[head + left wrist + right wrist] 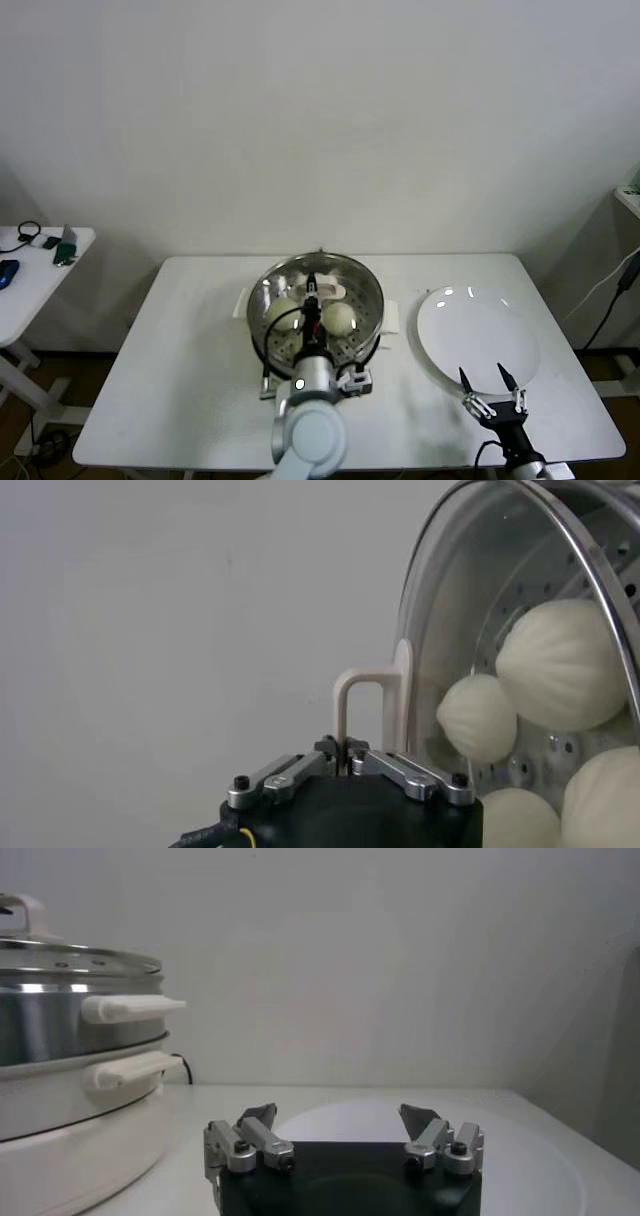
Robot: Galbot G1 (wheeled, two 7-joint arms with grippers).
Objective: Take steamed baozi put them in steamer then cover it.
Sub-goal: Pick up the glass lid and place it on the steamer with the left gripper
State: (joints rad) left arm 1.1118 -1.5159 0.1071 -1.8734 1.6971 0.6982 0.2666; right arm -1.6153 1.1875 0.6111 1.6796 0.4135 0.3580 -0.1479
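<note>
On the white table point(200, 350) the steamer point(372, 300) stands just left of centre, and the cover point(285, 275) is seen seated on its rim. Through the glass the buns point(560, 665) are seen resting on the perforated tray; four can be made out in the left wrist view.

If the cover sits off-centre, it could slide or tip once it is let go. If the grip is drawn away sideways and not straight up, the cover could be dragged off its seat.

The empty plate point(480, 335) lies to the right, apart from the pot.

The left gripper point(348, 755) is clamped shut on the cover's pale handle point(365, 705). A snagged finger on release would lift the cover again.

The right gripper point(491, 385) is parked with fingers spread at the plate's near edge, holding nothing.
</note>
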